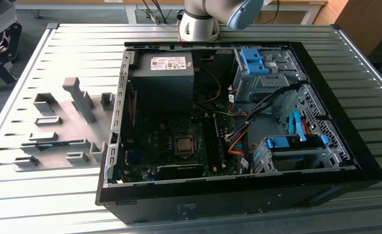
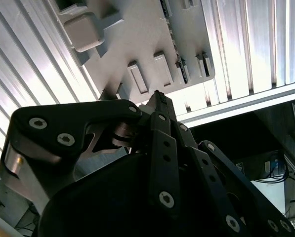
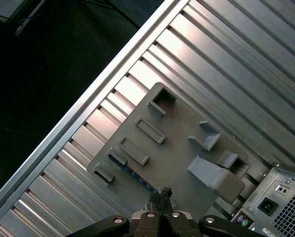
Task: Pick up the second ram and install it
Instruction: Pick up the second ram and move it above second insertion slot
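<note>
And there's the second ram (image 3: 132,173), a thin blue stick standing on its long edge in a slot of the grey holder plate (image 3: 179,116), running close along one border of that plate with two rectangular grey blocks (image 3: 141,141) just beside it. Nothing grips it; it sits in its holder, well apart from the computer. Above it in the first wrist view hangs the pincer (image 3: 163,192), clenched, its two black fingertips pressed together with nothing between them. The tips line up over one end of the stick, up off the plate. In the exterior view the plate lies on the slatted metal worktop (image 1: 48,195) at about nine o'clock from the open computer case (image 1: 243,197), so on the exterior view's left. Several upright grey blocks rise from it, the tallest (image 1: 80,97) toward the plate's one o'clock corner. Inside the case, the motherboard (image 1: 145,141) takes the seven o'clock part. The processor socket (image 1: 184,145) is near the board's middle, and the long black slot strips (image 1: 215,141) stand just at three o'clock of that socket. The dark power supply (image 1: 162,78) with its pale label fills the eleven o'clock corner, and blue drive brackets sit at one o'clock (image 1: 253,61) and at four o'clock (image 1: 288,144). The arm's pale base (image 1: 200,22) stands at twelve o'clock, just beyond the case.
</note>
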`<state>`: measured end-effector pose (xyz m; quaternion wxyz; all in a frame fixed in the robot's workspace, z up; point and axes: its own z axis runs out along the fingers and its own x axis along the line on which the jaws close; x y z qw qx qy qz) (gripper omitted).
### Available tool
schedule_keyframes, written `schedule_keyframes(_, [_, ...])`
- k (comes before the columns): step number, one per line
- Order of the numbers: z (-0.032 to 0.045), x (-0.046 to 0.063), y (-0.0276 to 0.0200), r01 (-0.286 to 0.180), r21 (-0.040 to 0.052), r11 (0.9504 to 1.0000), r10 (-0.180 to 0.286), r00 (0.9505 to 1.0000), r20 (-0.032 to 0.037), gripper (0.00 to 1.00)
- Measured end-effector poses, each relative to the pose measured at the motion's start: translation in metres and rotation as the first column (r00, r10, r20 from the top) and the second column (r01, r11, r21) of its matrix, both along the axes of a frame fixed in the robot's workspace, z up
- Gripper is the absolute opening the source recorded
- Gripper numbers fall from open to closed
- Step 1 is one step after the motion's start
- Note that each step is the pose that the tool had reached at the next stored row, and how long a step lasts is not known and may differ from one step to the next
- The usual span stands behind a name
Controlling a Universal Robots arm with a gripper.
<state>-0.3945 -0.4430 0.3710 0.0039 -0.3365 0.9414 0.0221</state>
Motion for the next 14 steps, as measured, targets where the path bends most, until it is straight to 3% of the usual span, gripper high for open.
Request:
schedule_keyframes(4, [-0.0001, 0.0, 0.0, -0.018, 0.0001, 0.9998, 0.018, 0.9998, 0.0001, 0.1])
schedule_keyframes(7, [-0.0001, 0.0, 0.0, -0.066, 0.0, 0.9978, 0.066, 0.9978, 0.0, 0.1])
schedule_keyframes(14, [-0.0002, 0.0, 0.0, -0.181, 0.0, 0.9834, 0.181, 0.9834, 0.0, 0.1])
